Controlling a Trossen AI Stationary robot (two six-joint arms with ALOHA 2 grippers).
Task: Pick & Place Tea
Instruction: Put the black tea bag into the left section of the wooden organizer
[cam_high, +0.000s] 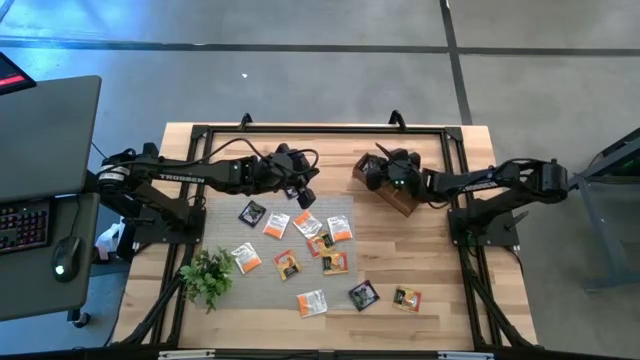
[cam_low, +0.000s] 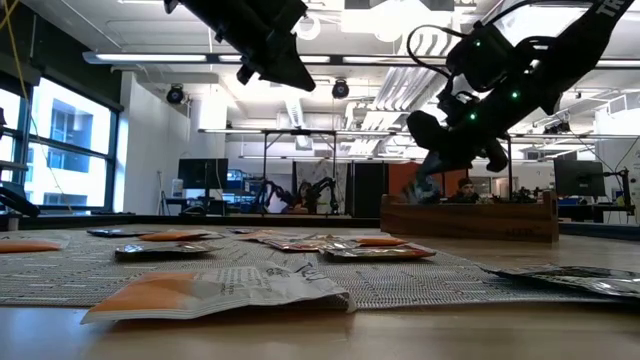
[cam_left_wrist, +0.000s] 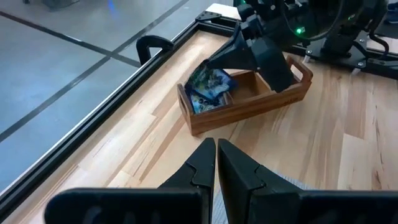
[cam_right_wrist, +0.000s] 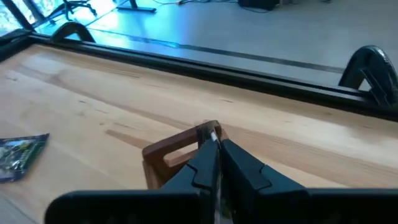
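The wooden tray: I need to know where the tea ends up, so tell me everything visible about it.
The wooden tray is a small brown oblong box with low walls and a cut-out handle at one end. It sits flat on the table's far side, angled to the edge. A dark sachet leans inside. The right gripper hovers over it, fingers shut.

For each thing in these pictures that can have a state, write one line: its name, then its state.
Left gripper: shut, empty, raised above the mat.
Right gripper: shut, over the wooden tray.
Wooden tray: upright, holding sachets at one end.
Tea sachets: lying flat, scattered.
Grey woven mat: spread flat.
Plant sprig: lying on the table.
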